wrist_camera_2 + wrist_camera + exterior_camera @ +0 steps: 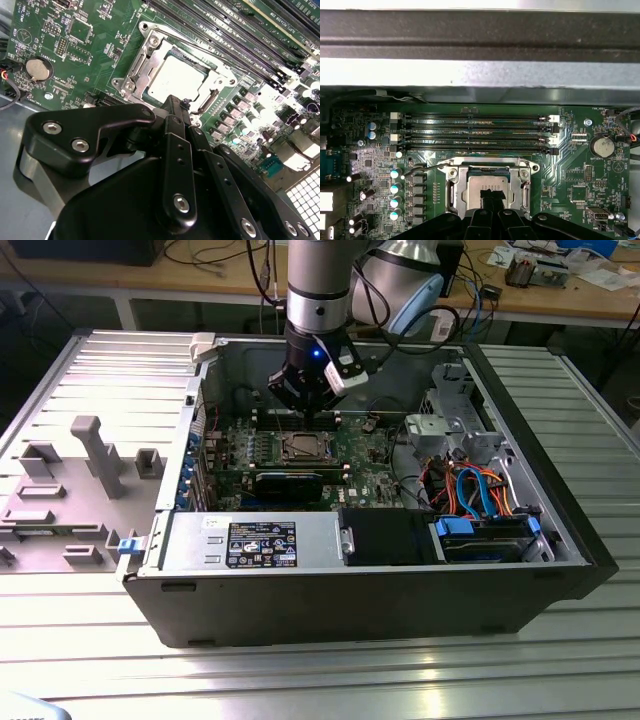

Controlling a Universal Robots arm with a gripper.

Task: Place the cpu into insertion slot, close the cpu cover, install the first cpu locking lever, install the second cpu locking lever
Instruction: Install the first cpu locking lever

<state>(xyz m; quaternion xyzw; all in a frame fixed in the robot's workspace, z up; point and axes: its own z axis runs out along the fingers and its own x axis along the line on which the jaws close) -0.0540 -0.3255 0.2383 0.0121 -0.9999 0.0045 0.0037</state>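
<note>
Looking at an open case (pixel 400 580) lying on the tabletop (pixel 300 680), with the board (pixel 45 30) facing up.

Seeing the cpu (pixel 175 80) already sitting flat in the slot (pixel 303 447), just above centre in the exterior view. Seeing the cover (pixel 145 55) lying down over it, framing the silvery top through its window. Not managing to tell whether the cover is fully latched. Spotting a thin wire lever (pixel 422 169) bowing away from the socket's side in the first wrist view, and guessing it is not hooked.

Reading the jaws as closed, tips pressed together and carrying nothing. Finding them hanging straight over the socket in the exterior view. In both wrist views, seeing the tips overlapping the near edge of the cpu top and cover. Not managing to tell contact from a small gap.

Judging handling:
- Treating the cpu as light, stiff and smooth on top, with a fragile contact side. Taking it by opposite edges only, never pressing off-centre.
- Treating the cover as thin, springy sheet metal, best pushed on its free edge.
- Treating the lever as stiff spring wire, likely resisting and prone to slipping off smooth tips.
</note>
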